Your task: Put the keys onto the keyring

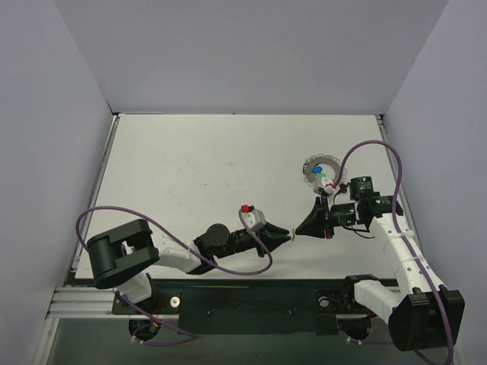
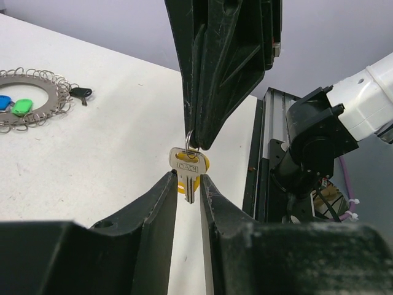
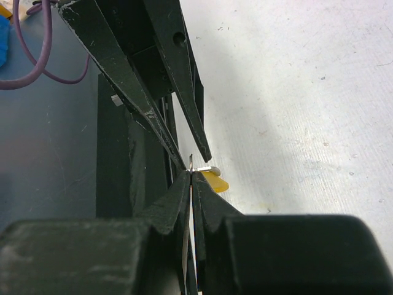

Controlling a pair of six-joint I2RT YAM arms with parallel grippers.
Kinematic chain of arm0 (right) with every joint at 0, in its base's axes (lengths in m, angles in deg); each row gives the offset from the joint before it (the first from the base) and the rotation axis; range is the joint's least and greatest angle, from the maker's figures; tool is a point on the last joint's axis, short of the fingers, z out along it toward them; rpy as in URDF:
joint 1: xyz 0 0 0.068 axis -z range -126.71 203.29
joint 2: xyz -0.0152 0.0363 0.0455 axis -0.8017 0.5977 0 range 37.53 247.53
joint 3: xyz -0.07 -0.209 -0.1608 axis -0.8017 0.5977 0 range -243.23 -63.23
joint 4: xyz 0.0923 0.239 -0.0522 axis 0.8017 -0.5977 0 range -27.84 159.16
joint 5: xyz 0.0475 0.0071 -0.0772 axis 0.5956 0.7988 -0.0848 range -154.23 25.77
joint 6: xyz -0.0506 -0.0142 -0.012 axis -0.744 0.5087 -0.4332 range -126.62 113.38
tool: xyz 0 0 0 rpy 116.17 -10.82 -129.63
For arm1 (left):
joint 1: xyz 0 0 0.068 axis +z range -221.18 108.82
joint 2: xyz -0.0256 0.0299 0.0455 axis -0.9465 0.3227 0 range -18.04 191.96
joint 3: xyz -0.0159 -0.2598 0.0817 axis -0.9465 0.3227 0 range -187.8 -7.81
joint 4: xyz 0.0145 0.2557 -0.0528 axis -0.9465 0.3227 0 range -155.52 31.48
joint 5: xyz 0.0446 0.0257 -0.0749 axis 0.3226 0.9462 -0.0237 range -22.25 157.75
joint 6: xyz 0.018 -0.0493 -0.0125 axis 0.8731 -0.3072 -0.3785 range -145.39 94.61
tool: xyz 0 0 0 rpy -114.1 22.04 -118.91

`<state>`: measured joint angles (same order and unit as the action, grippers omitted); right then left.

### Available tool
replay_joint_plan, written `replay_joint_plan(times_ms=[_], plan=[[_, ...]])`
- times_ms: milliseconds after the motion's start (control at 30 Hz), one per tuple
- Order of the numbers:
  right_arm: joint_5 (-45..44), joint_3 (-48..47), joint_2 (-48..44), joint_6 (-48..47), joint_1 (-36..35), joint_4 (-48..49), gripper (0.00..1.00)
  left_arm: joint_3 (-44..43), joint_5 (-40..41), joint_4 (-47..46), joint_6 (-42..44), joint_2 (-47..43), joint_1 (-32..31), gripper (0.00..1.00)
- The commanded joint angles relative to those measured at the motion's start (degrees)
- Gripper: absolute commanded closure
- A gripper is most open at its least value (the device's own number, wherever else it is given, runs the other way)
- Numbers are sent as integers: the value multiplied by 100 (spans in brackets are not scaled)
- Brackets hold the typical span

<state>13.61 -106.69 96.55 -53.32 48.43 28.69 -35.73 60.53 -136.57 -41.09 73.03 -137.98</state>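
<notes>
A white, lightly scuffed table (image 1: 190,167) stands between plain pale lavender-grey walls (image 1: 251,53), with a silver slotted rail (image 1: 76,304) along its near edge and a small black-headed object (image 2: 80,93) lying on it.

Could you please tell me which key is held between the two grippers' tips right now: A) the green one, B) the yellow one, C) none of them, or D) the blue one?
B: the yellow key hangs pinched at the right gripper tip, its blade between the left gripper fingers; the blue key and green key lie inside the keyring.
</notes>
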Motion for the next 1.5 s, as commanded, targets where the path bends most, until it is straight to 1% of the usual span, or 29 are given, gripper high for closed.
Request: replay_joint_plan(times_ms=[0, 100, 300, 767, 1300, 1367, 1467], plan=[[363, 92, -84, -94, -6, -14, 100, -170, 98, -454, 120, 8, -25, 70], [363, 92, -84, -94, -15, -14, 100, -170, 98, -428, 138, -10, -25, 73], [372, 110, -84, -103, -15, -5, 100, -266, 63, -419, 173, 16, -25, 75], [381, 110, -75, -103, -15, 4, 100, -460, -236, -340, 129, 95, -25, 75], [372, 110, -84, -112, -15, 4, 100, -495, -200, 38, 68, 43, -17, 75], [372, 127, -84, -120, -15, -5, 100, -504, -192, 38, 59, 43, -8, 76], [372, 127, -84, -120, -15, -5, 100, -512, -209, 3, 32, 52, 1, 81]])
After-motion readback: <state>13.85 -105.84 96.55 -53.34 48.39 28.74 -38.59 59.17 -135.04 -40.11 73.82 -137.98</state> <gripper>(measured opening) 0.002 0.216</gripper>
